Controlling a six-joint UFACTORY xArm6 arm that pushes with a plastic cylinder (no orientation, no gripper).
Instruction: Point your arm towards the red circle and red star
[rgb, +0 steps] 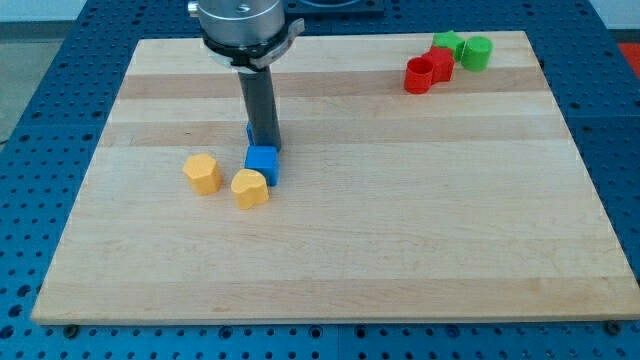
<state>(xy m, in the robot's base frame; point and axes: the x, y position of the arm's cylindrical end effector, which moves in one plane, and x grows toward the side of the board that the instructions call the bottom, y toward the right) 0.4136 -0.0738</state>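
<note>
A red circle (419, 75) and a red star (439, 62) lie touching at the view's top right of the wooden board (400, 220). My tip (264, 143) stands left of the middle, far to the left of both red blocks. It is just behind a blue block (262, 163) and seems to touch its top edge. Another blue block is partly hidden behind the rod.
A green star (447, 42) and a green circle (476, 52) sit just above and right of the red blocks. A yellow hexagon (203, 173) and a yellow heart (250, 188) lie left of and below the blue block.
</note>
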